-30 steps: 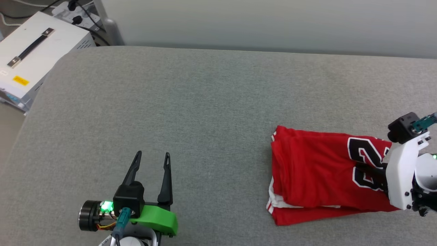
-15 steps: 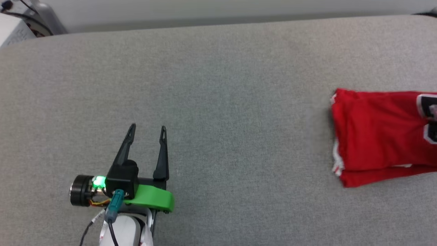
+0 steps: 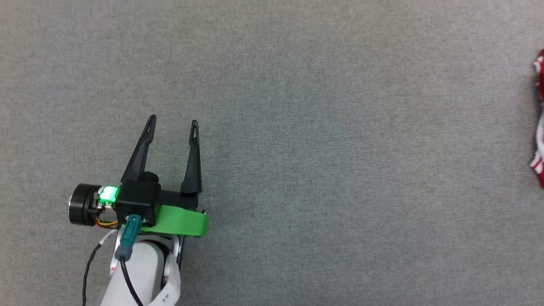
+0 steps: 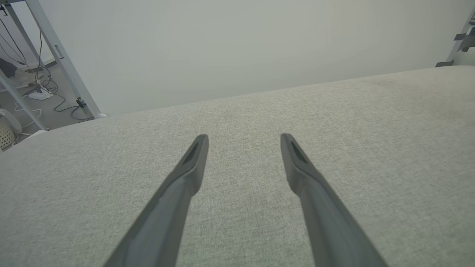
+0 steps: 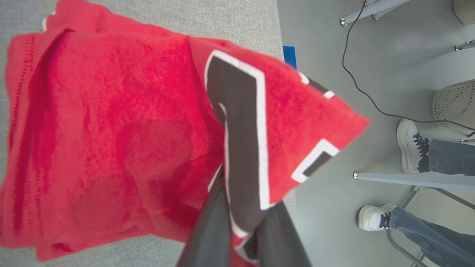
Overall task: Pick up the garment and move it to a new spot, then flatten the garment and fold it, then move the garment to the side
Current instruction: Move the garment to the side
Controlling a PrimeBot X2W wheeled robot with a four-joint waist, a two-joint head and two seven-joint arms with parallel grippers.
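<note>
Left end effector [image 3: 173,120] spread wide, empty, level over the table [image 3: 340,127], fingers forward. Right end effector [image 5: 243,226] pinches the folded garment [image 5: 111,129] at table's right edge.

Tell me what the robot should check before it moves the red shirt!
1. Right gripper shut on the garment: ok, cloth is pinched between its fingers.
2. Left gripper open and holding nothing: ok.
3. Garment lying neatly folded: cannot tell; the held corner is lifted and hangs past the edge of the grey surface.
4. Room to set the garment down: ok, wide grey surface lies around the left gripper.
5. People kept back: not ok, a person's shoes stand on the floor close to the surface's edge.
</note>
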